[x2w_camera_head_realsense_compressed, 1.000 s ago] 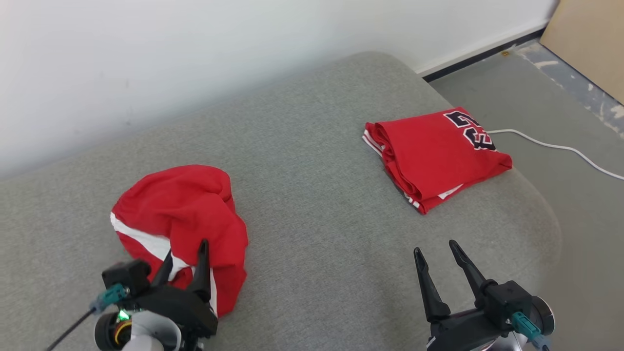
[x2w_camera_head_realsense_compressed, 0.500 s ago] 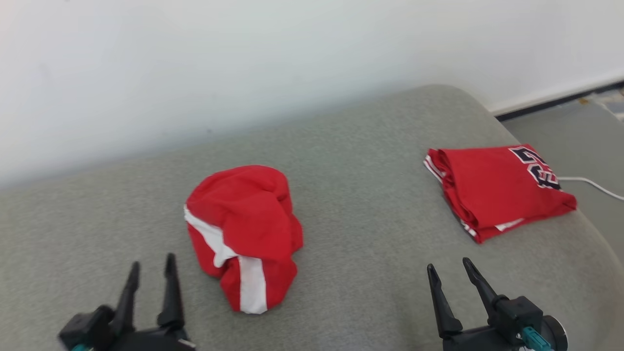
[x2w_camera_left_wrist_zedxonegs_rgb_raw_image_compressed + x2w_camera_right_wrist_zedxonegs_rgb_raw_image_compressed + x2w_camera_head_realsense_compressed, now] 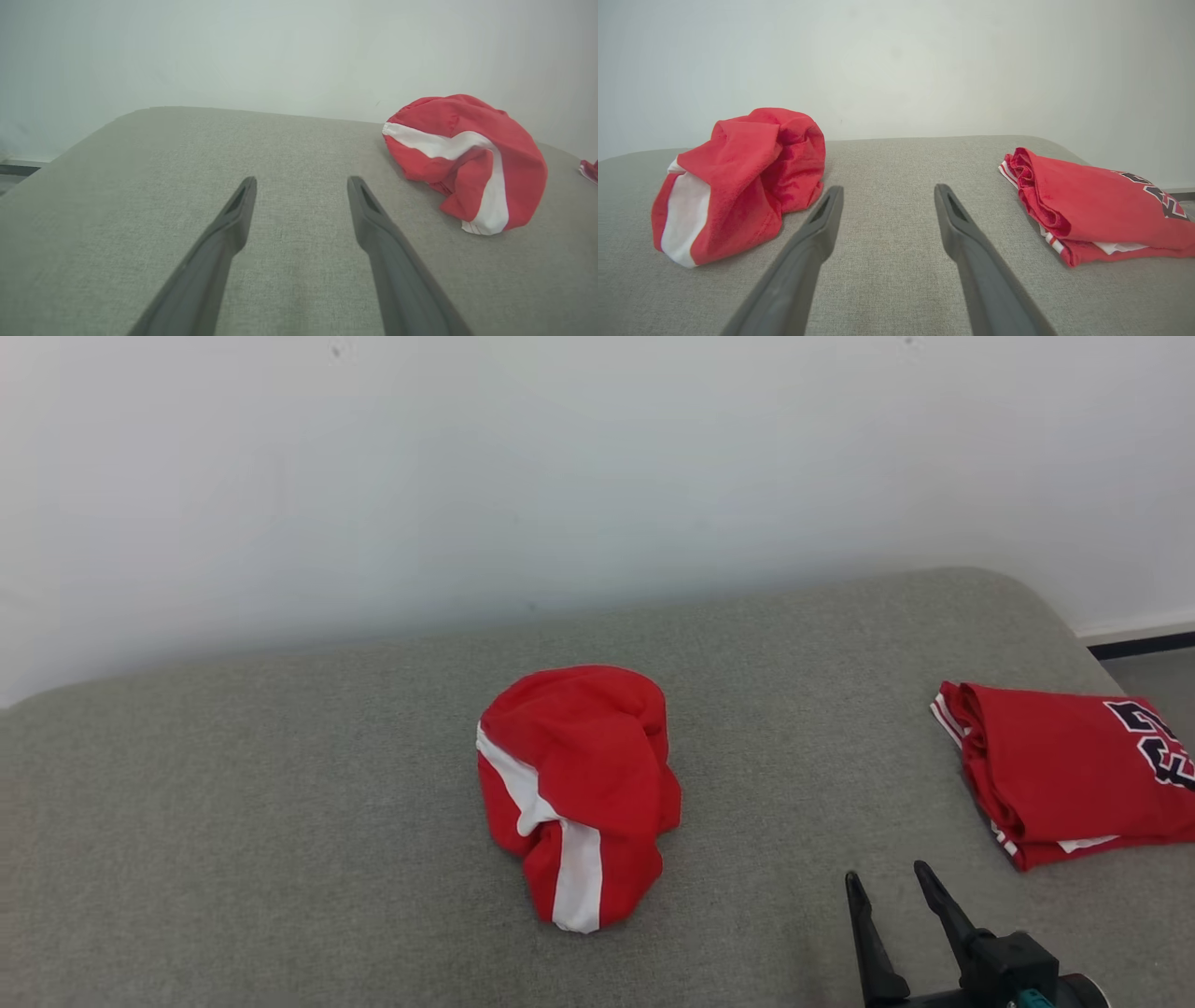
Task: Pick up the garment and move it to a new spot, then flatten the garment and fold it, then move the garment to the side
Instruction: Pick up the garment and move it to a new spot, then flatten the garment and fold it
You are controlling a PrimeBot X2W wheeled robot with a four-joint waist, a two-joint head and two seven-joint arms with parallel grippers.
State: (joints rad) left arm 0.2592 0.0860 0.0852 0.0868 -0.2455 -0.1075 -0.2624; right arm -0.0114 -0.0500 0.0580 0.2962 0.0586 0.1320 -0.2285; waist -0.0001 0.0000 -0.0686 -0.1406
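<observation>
L gripper [image 3: 302, 183] open | R gripper [image 3: 887, 875] open | garment [image 3: 579, 784] crumpled, untouched

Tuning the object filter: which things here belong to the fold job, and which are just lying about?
Job:
- crumpled red garment, mid-cushion
- left gripper, open
- right gripper, open
- grey cushion, the work surface

Lying about:
- folded red jersey at the right end, apparently already done
- white wall behind
</observation>
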